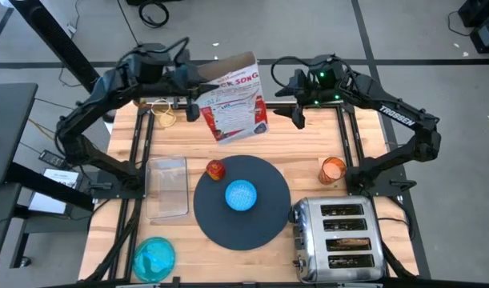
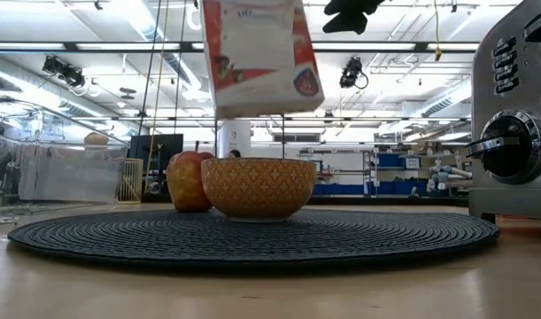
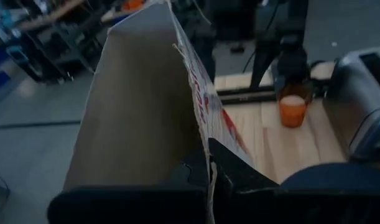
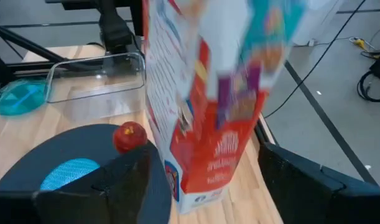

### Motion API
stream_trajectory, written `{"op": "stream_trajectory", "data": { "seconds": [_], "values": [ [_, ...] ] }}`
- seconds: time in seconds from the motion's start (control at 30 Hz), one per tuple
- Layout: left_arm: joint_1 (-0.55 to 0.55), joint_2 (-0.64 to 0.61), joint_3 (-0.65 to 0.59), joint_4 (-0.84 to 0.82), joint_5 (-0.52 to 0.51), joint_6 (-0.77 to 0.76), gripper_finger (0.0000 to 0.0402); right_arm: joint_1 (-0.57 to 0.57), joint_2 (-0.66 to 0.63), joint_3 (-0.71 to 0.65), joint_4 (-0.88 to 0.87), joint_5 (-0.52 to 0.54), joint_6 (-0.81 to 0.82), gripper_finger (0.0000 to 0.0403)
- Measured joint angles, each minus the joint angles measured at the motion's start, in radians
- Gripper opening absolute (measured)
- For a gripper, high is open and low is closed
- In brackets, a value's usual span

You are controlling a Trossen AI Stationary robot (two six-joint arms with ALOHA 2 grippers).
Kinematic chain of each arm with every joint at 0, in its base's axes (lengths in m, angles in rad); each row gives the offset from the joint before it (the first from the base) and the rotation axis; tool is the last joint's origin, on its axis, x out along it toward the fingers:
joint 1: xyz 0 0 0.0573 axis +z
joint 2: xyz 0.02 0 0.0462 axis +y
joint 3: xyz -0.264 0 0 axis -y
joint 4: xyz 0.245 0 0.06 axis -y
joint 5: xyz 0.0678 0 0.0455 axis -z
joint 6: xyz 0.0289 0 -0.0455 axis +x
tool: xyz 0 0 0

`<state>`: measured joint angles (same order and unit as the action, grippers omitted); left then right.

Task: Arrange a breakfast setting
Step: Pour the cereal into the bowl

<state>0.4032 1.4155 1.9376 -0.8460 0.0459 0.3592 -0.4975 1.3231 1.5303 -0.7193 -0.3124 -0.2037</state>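
A red-and-white cereal box [image 1: 238, 98] is held in the air over the table's far middle by my left gripper [image 1: 194, 100]; in the low view the box [image 2: 257, 53] hangs above the bowl. My right gripper [image 1: 298, 112] is open beside the box's right side, and in its wrist view the box [image 4: 202, 106] shows ahead between its spread fingers. The blue bowl [image 1: 242, 194] and the apple [image 1: 216, 169] rest on the dark round mat [image 1: 252, 232]. The orange cup [image 1: 333, 170] stands to the mat's right. The teal plate [image 1: 154, 258] lies at the near left. My left gripper pinches one wall of the box at its left edge [image 3: 207, 163] between its two fingers, coming level from the table's left. One finger lies on the brown cardboard side, the other on the printed side. The box is lifted clear of the table and tilted.
A chrome toaster [image 1: 340, 240] stands at the near right, close to the mat's rim. A clear rectangular tray [image 1: 167, 186] lies left of the mat. Bare wood shows between the mat and the table's far edge, under the box.
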Motion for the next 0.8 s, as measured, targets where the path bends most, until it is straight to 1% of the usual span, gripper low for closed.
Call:
{"op": "stream_trajectory", "data": {
  "seconds": [0.1,0.2,0.37,0.47,0.57,0.67,0.73,0.8],
  "values": [
    [-0.024,-0.002,0.062,-0.001,-0.024,0.0,0.0001,-0.017,-0.002,0.0,0.001,-0.01,0.001,0.0329],
    [-0.038,-0.005,0.12,0.002,-0.036,-0.004,0.0001,-0.045,-0.014,0.0,-0.001,-0.043,0.026,0.0351],
    [-0.045,-0.005,0.192,0.004,-0.047,-0.016,0.0001,-0.101,-0.024,-0.002,-0.024,-0.141,0.048,0.0368],
    [-0.055,-0.004,0.221,0.003,-0.072,-0.034,0.0001,-0.137,-0.049,-0.061,-0.013,-0.202,0.057,0.0367],
    [-0.06,-0.004,0.249,0.005,-0.072,-0.041,0.0,-0.173,-0.084,-0.159,0.043,-0.245,0.078,0.0363],
    [-0.061,-0.004,0.27,0.01,-0.072,-0.061,0.0,-0.196,-0.137,-0.293,0.188,-0.285,0.115,0.0361],
    [-0.061,-0.004,0.281,0.009,-0.072,-0.065,0.0,-0.198,-0.165,-0.396,0.342,-0.308,0.154,0.036],
    [-0.061,-0.004,0.285,0.011,-0.072,-0.08,0.0,-0.191,-0.176,-0.506,0.542,-0.332,0.226,0.036]
  ]
}}
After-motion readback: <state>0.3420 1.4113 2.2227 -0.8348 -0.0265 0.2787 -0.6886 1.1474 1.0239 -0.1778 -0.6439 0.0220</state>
